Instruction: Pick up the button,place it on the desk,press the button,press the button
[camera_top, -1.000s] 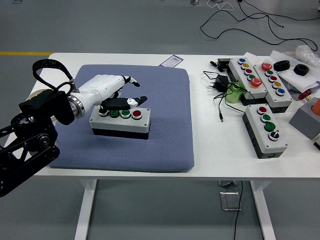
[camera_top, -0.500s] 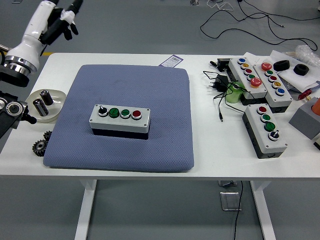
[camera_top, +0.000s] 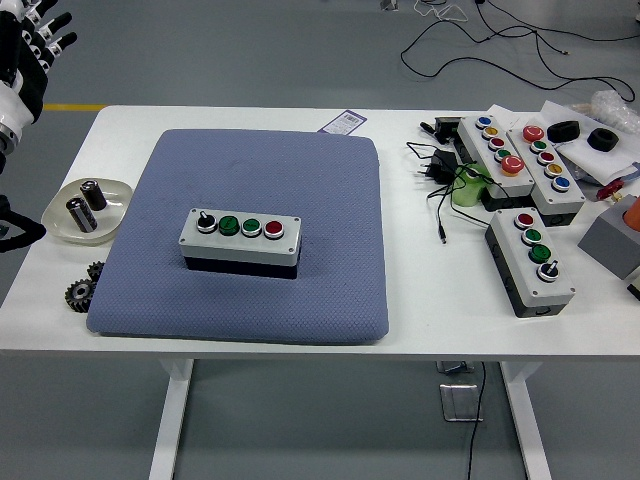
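the button box (camera_top: 240, 240) sits on the blue mat (camera_top: 330, 200), a little toward the mat's near edge and left of its centre, long axis running left to right across the mat. it is a grey rectangular case, hard and smooth by the look of it, on a dark base, with four round controls in a row on top: a black knob at the left end, two green caps, one red cap at the right end. the mat is a woven, dimpled pad with rounded corners, soft-looking, laid flat on the white table (camera_top: 430, 300).

the left hand (camera_top: 30, 45) hangs high at the far left, well apart from the box and clear of the table, fingers spread and holding nothing. the box lies to its right and nearer the table's front edge. the right hand is not in view, so the left is the only one placed to reach.

judgement: box appears set down (placement done); any remaining press would call for the left hand to come down onto a cap from above.
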